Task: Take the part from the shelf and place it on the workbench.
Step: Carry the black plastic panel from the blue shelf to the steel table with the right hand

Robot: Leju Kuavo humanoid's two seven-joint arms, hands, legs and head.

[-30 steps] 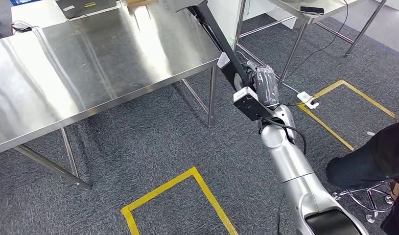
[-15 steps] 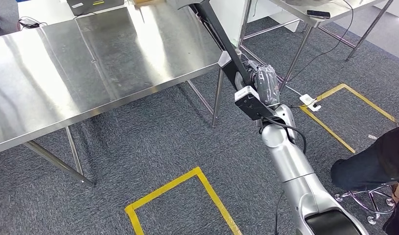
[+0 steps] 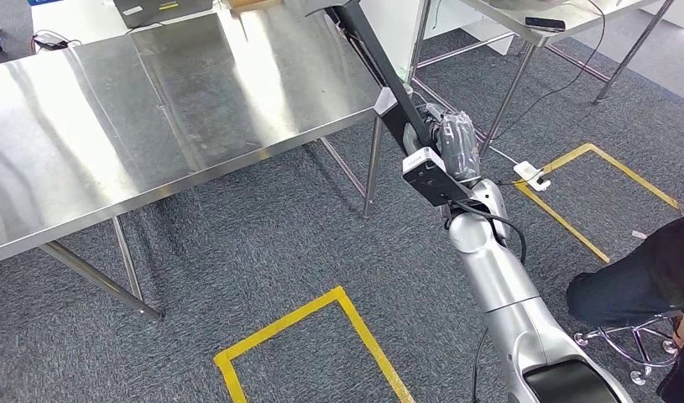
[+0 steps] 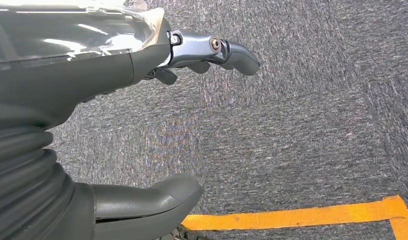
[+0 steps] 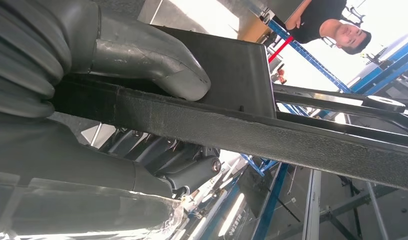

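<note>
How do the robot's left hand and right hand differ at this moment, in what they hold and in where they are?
The right hand grips a long black part, thumb on one face and fingers on the other; the left hand holds nothing, its fingers apart. The right hand is raised beside the corner of the steel workbench; the left hand hangs over grey carpet and yellow floor tape. Both have a grey ribbed cover.

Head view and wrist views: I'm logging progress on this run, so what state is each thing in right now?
Black part: gripped by the right hand, held in the air, not on the table.
Right hand: closed around the part.
Left hand: holds nothing, fingers apart, above the carpet.
Steel workbench: top bare where the part will go.
</note>
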